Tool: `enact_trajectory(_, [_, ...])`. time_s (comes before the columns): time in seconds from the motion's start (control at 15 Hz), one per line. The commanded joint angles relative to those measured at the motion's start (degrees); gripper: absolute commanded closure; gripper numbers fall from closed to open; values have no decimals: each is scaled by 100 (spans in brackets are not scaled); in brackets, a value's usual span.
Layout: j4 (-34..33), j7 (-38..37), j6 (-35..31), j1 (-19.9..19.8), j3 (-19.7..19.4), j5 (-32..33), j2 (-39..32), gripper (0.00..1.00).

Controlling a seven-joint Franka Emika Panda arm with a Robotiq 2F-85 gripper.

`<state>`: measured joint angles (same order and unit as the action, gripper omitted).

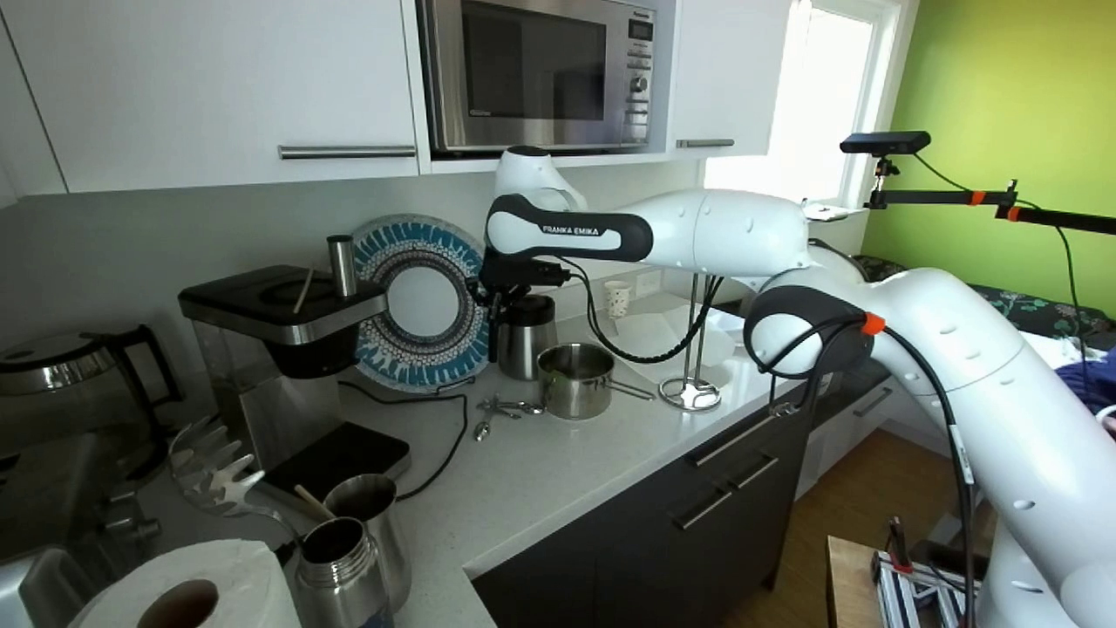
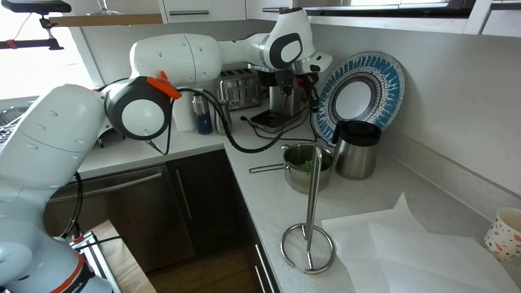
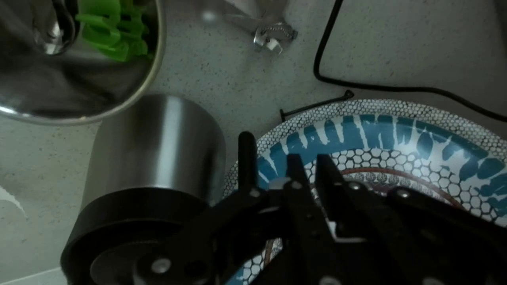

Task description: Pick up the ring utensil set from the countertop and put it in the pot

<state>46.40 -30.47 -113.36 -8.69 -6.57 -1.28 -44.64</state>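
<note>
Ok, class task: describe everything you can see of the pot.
The pot is round, squat and straight-sided, shiny like steel, with a thin wire-loop handle jutting to one side. It stands upright on the counter, open, no lid on. Inside, the wrist view shows a bright green thing; a shiny shape beside that may be metal or reflection. The black-lidded jug stands close by and the utensils lie near; whether either touches the pot, I cannot tell.

"FRANKA EMIKA" on the robot arm [image 1: 750, 228], "Panasonic" on the microwave [image 1: 534, 70].
</note>
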Motion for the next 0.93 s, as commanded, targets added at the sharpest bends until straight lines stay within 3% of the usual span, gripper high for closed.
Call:
enact_trajectory(0.0, [471, -24, -44, 88, 167, -100, -39, 51])
enact_trajectory(0.4, [775, -84, -445, 97, 254, -109, -566, 7])
enact_trajectory(0.87, [648, -267, -498, 13, 181, -59, -1076, 21])
